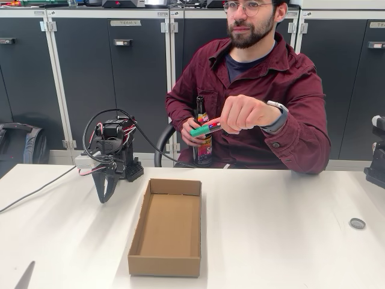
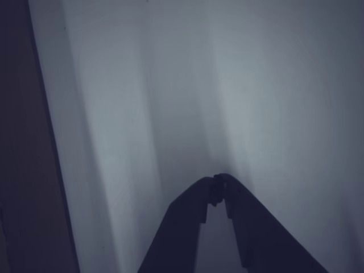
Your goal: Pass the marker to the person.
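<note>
Person [image 1: 258,90] behind the desk [image 1: 289,241] holds the marker [image 1: 206,128] in 1 hand [image 1: 243,113], a bottle [image 1: 202,135] in the other. Gripper [image 1: 106,194] points down at the desk beside a cardboard box [image 1: 167,232], jaws closed, empty.

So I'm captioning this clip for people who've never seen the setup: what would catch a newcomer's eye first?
Probably the person seated behind the table, holding the marker with its green cap out in one hand and a dark bottle in the other. Next, the open cardboard box lying mid-table. To its left in the fixed view, the gripper points down at the white table, fingertips together, holding nothing.
</note>
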{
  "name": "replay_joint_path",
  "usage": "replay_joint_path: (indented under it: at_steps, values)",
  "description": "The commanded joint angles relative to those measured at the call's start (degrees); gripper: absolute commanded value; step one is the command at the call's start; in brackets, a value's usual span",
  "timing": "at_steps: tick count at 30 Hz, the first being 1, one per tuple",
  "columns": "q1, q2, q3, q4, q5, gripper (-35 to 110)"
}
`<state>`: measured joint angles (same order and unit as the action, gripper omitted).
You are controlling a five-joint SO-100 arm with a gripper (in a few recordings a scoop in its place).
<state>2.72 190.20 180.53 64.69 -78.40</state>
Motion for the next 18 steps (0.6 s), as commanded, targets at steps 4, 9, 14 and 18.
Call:
replay_joint_path:
  at_steps: [4, 9, 14, 18]
  values:
    - [-0.79, 0.62, 1.23, 6.33, -6.24, -5]
    - [-0.88, 0.62, 1.23, 6.33, -6.24, -5]
    - [-0.97, 0.62, 1.23, 6.15, -5.89, -5]
    - [-0.7, 0.62, 1.23, 5.54, -5.89, -5]
